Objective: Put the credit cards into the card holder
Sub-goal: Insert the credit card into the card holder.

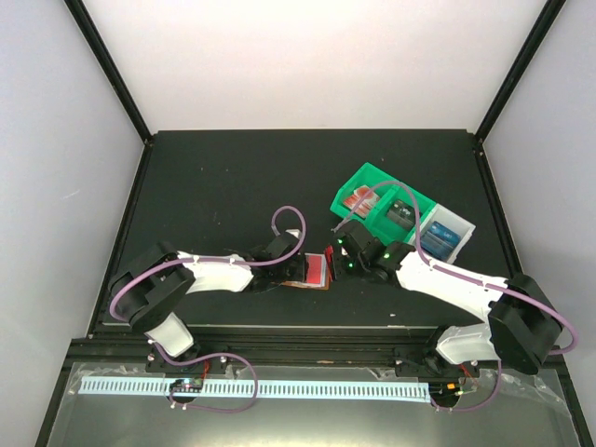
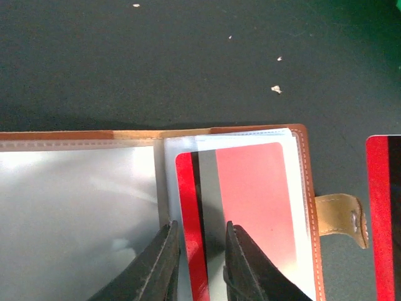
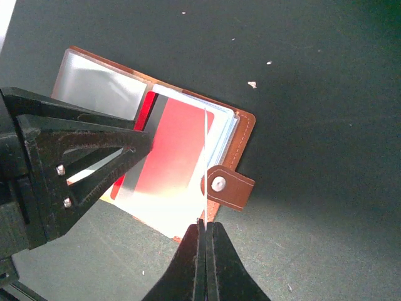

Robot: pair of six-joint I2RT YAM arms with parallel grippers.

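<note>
Pinching a red card on edge, the right gripper [image 3: 204, 224] sits at the bottom centre of its own view, fingers clamped tight. That pinched card [image 3: 205, 163] shows there only as a thin pale line rising over the card holder [image 3: 242, 133]. The left wrist view catches its red face at the right edge of frame.

Just beyond, the holder lies open on the table [image 1: 214, 177], brown leather rim up, with its snap tab [image 3: 229, 186] sticking out lower right. One sleeved card [image 2: 254, 200], red with a dark stripe, seems to sit already under a clear pocket.

The left gripper [image 2: 202, 263] comes in from the lower left. Its jaws are parted with a gap between them, tips resting on that card's striped side. They grasp nothing and, by the look of it, pin the holder down.

So the step in hand is feeding in another card. The next move calls for lining its lower edge up with a free pocket mouth and sliding it in while the left arm steadies things. Which pocket is free, I cannot tell.

Farther back, at upper right of the top view, more cards wait in the green bin [image 1: 368, 177] and the grey bin [image 1: 463, 226].
</note>
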